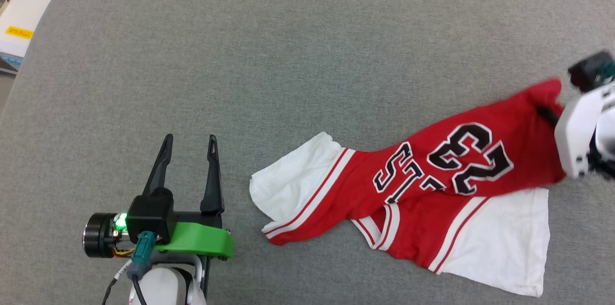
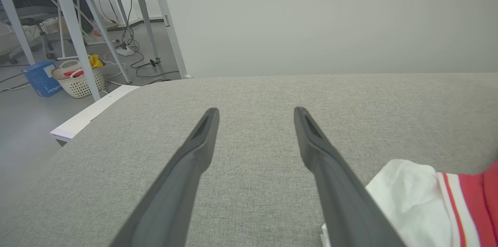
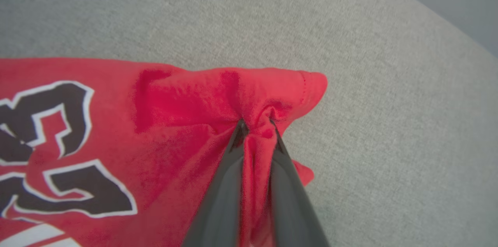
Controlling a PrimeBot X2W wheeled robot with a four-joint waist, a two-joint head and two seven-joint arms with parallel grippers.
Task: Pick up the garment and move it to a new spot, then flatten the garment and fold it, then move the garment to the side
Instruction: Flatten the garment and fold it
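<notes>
Shirt: The red shirt lies crumpled on the right side of the grey table. Its black numbers face up. One white sleeve points to the left.
Right arm: The right end effector is clenched on a small bunch of red cloth at the shirt's far right corner.
Left arm: The left end effector is released, its fingers are wide apart and it holds nothing. It sits over bare table, just beside the white sleeve.
Step now: It looks like the pick-up, before the shirt goes to a new spot.
How to do it well: Lift slowly and straight up, so the cloth does not slip out. Go high enough that the sleeves hang free and do not drag. Carry the shirt to the bare middle of the table. Lower it gently so it spreads out and does not pile up.
Watch out: The pinch is small and close to the edge. A quick tug could pull it loose.
</notes>
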